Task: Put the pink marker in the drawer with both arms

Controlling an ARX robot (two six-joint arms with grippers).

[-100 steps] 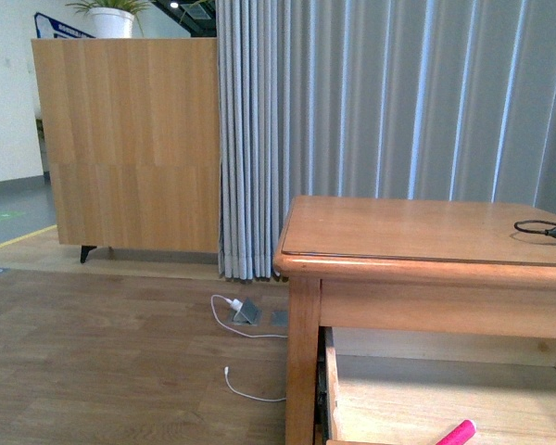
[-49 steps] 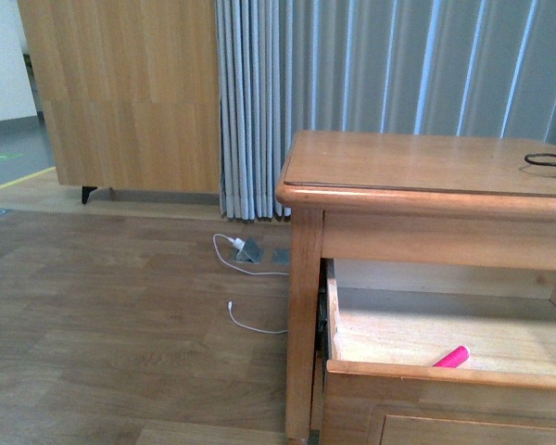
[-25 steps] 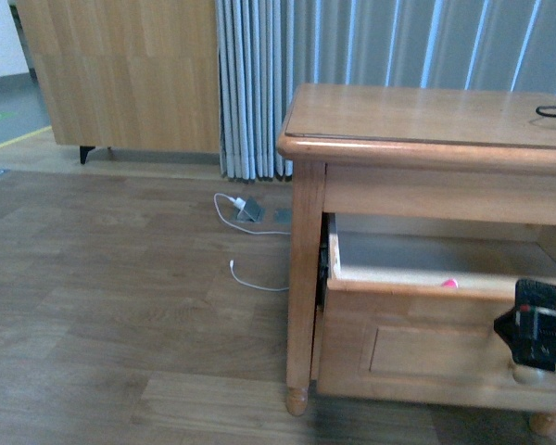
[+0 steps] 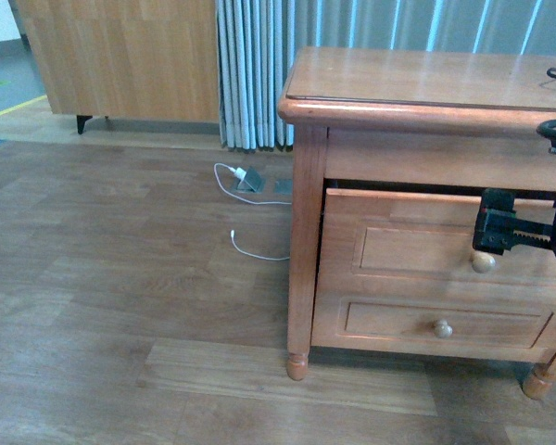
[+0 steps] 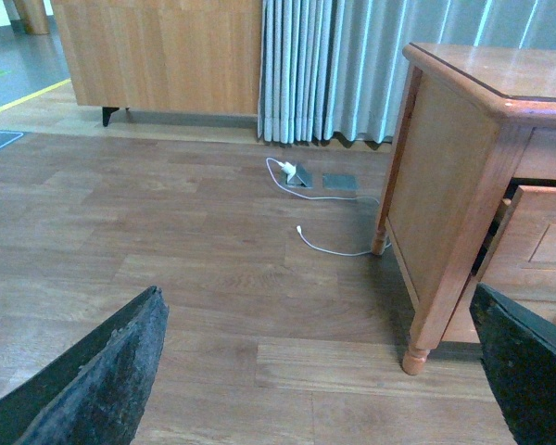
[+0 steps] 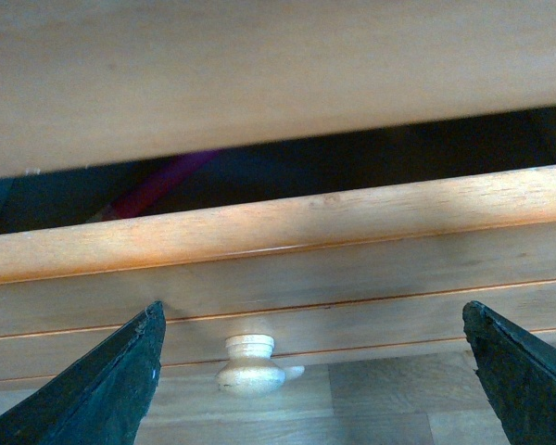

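The drawer [image 4: 417,243] is the cabinet's upper one and stands out only a narrow gap. Its pale round knob [image 4: 483,262] sits just below my right gripper [image 4: 491,232], which is open and holds nothing. In the right wrist view the knob [image 6: 250,363] lies between the spread black fingers [image 6: 102,389], touching neither. Deep in the dark gap above the drawer's top edge [image 6: 352,209], the pink marker [image 6: 162,184] shows dimly. My left gripper [image 5: 315,375] is open over the floor, left of the cabinet [image 5: 449,158], and does not show in the front view.
The lower drawer [image 4: 389,320] with its own knob [image 4: 442,328] is closed. A white cable [image 4: 250,246] and a floor socket [image 4: 250,179] lie on the wood floor left of the cabinet. Grey curtains [image 4: 255,65] and a wooden sideboard [image 4: 120,56] stand behind.
The drawer has gone from wide open to nearly closed with the marker inside. The front view has tilted down, and my right gripper has come into view at the knob.
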